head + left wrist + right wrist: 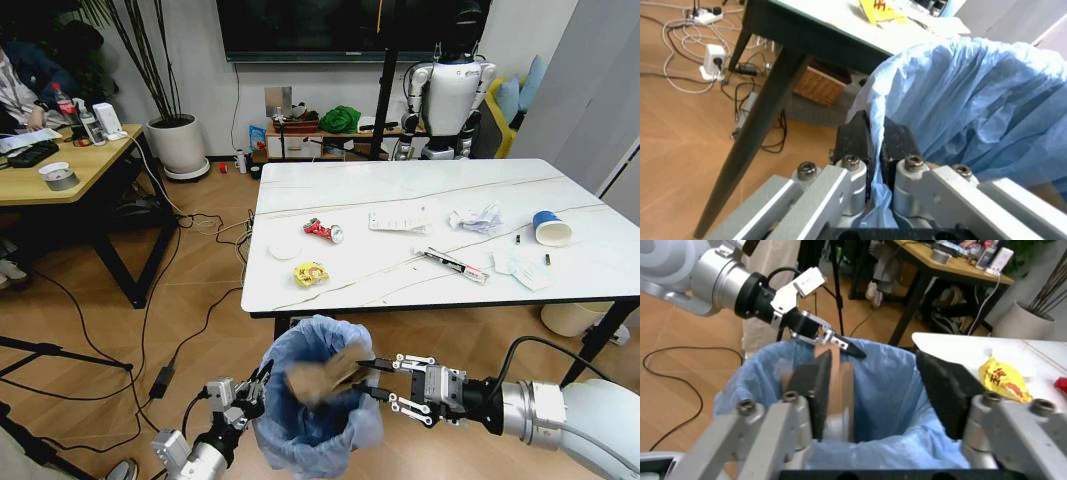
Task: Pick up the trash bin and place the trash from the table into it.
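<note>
The trash bin (310,425), lined with a crinkled light-blue bag (973,100), hangs in front of the table (420,185). My left gripper (262,380) (875,135) is shut on the bag's rim and also shows as the far left gripper (833,342). My right gripper (370,378) (877,372) is open over the bin's mouth. A folded brown cardboard (322,378) (843,390) stands inside the opening beside one finger. On the table lie a crushed red can (323,230), a yellow wrapper (310,273) (1003,380), printed sheets (398,221), crumpled white paper (476,218) and a blue-and-white cup (550,228).
A tan wooden desk (60,165) stands at the left, with a potted plant (180,145) and floor cables (200,225) near it. Another robot (450,95) stands behind the table. A cream bin (575,318) sits under the table's right side. A black table leg (753,135) is close to the left gripper.
</note>
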Motion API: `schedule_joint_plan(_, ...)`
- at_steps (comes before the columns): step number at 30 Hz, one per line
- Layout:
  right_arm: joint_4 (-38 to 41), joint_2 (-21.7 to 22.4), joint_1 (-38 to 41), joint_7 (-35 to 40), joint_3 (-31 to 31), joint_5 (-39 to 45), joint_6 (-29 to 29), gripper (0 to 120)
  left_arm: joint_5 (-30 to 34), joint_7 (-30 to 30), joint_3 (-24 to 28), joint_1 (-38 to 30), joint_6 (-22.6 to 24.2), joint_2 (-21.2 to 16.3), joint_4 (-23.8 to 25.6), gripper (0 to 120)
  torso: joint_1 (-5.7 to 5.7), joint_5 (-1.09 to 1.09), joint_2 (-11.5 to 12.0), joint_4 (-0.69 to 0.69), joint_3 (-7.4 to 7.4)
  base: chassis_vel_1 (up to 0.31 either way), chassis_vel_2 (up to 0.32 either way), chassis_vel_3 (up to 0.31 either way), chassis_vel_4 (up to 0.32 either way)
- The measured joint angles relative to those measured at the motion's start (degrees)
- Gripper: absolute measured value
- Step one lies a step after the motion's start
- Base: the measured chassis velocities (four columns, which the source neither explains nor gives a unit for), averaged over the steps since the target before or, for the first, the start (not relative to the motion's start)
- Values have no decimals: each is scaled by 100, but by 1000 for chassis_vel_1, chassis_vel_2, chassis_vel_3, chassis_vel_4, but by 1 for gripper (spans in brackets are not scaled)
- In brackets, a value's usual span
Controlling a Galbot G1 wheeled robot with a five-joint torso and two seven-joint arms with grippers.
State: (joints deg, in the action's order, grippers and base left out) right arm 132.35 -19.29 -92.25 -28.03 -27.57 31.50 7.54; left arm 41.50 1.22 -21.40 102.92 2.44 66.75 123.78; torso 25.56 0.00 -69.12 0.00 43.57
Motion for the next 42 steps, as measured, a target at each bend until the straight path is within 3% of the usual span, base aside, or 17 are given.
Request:
schedule_joint_plan(7,-68,-181,149,160,-6,193,5,73,-37,-54,-87,145,40,17,2,0,0,-1,0,0,0,0,0,0,0)
schedule_joint_plan(8,-141,-300,265,327,5,364,5,80,-54,-58,-138,208,41,25,16,0,0,-1,0,1,0,0,0,0,0)
schedule_joint_plan(15,-850,-918,827,1281,194,891,98,99,-51,-48,-480,542,38,4,232,0,0,0,0,1,0,0,0,0,0)
schedule_joint_plan(24,-1439,-1589,1905,1996,884,1148,-229,100,66,-23,-765,719,49,-90,375,0,0,0,0,-1,0,0,0,0,0)
schedule_joint_plan(30,-2037,-2111,3173,2559,1975,1340,-484,100,8,35,-936,932,41,19,499,0,0,0,0,3,0,0,0,0,0)
schedule_joint_plan(42,-2991,-2954,4822,2643,3870,1315,-726,100,-86,100,-1399,1341,-87,165,662,0,0,-2,0,1,0,0,0,0,0)
